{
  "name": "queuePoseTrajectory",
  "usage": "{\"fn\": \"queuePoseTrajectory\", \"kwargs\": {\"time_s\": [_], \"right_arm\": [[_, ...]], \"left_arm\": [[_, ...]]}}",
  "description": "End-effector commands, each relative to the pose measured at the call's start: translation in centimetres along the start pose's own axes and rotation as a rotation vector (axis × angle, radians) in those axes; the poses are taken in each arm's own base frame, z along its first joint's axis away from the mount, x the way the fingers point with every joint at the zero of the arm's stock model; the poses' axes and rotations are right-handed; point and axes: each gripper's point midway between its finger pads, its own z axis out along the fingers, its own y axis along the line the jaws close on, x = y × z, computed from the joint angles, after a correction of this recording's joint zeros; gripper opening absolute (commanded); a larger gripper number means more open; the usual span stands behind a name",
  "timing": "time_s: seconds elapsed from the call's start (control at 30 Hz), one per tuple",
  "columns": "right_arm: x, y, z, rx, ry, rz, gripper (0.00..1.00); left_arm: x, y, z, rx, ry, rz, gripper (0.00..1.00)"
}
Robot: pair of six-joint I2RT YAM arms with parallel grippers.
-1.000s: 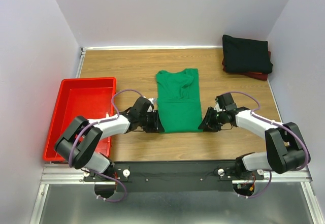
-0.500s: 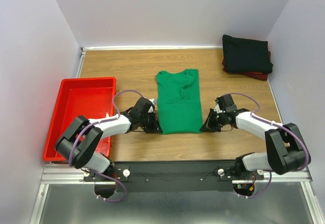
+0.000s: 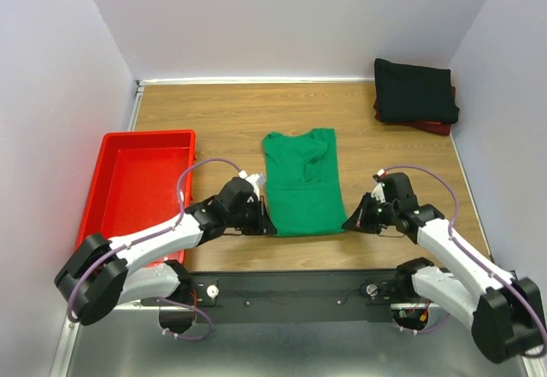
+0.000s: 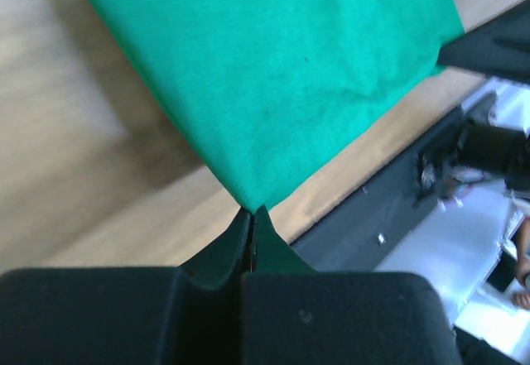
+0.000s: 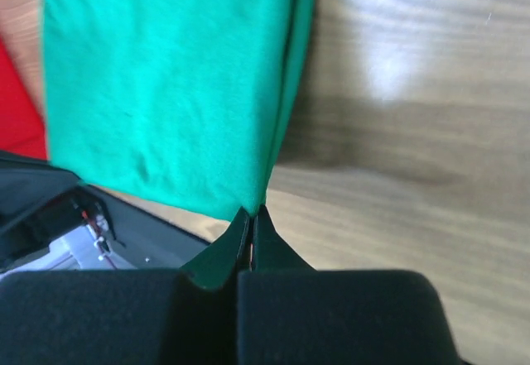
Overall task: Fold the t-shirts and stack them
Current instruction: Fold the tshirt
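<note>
Green cloth short-sleeved t-shirt lies on the wooden tabletop; left claw and right claw each pinch a near corner.

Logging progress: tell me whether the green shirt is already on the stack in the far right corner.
No, the green t-shirt lies well apart from the black t-shirt, which tops the dark red t-shirt.

A bright green t-shirt, folded lengthwise into a narrow strip, lies at the middle of the table, collar end farthest, hem nearest. In the far right corner, a folded black t-shirt sits stacked on a folded dark red t-shirt.
</note>
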Motion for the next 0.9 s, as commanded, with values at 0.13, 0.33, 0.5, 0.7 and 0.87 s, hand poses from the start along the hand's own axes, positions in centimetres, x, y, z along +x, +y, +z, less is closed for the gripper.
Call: {"fn": "queuePoseTrajectory", "kwargs": {"time_s": [0.13, 0.33, 0.5, 0.7, 0.87], "right_arm": [[2.6, 0.8, -3.1, -0.048, 0.009, 0.022, 0.00], [-0.4, 2.4, -5.0, -0.039, -0.107, -0.039, 0.00], [-6.2, 4.7, -6.8, 0.028, -0.261, -0.125, 0.00], [-11.5, 7.3, -7.0, 0.057, -0.354, -0.151, 0.01], [-15.4, 8.8, -4.6, 0.073, -0.360, -0.173, 0.00]], "left_arm": [[2.6, -1.7, -2.0, 0.035, -0.021, -0.061, 0.00], [-0.1, -2.6, -3.4, 0.015, -0.129, -0.042, 0.00], [-5.6, -4.1, -4.2, -0.055, -0.223, 0.054, 0.00], [-9.7, -3.1, -4.0, -0.078, -0.254, 0.079, 0.00], [-14.1, -2.2, -3.7, -0.085, -0.283, 0.098, 0.00]]}}
